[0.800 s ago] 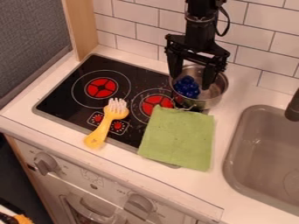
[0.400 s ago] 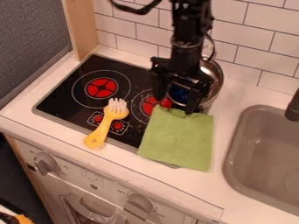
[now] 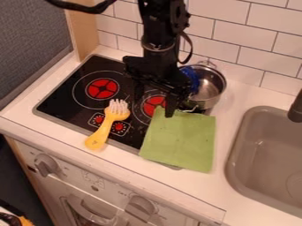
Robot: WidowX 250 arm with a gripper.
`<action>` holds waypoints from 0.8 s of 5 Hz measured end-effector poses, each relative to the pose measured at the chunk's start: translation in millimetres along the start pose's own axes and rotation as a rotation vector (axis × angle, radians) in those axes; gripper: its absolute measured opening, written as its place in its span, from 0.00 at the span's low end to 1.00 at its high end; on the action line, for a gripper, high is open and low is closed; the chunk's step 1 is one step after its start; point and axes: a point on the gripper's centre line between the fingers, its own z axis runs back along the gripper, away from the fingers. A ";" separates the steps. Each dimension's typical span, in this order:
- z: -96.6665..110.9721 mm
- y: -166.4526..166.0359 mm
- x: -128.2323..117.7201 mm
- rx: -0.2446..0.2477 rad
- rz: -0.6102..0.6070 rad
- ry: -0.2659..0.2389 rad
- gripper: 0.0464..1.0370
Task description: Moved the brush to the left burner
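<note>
Camera view. Item: my hand [image 3: 155, 98], fingers apart, nothing seen between, above the right burner [image 3: 154, 104], near centre. Item: yellow brush [image 3: 105, 127], left of centre, below the left burner [image 3: 103, 88]. Step, as I judge: pick-up pending. Next: shift left, lower, close on brush.

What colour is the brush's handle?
The brush's handle is yellow, seen best in the camera view.
</note>
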 end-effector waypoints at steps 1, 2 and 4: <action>-3.6 20.5 -6.6 0.030 0.038 0.023 0.96; -9.8 38.1 -7.1 0.047 0.041 0.027 0.96; -32.1 67.8 -16.3 0.053 0.031 0.086 0.96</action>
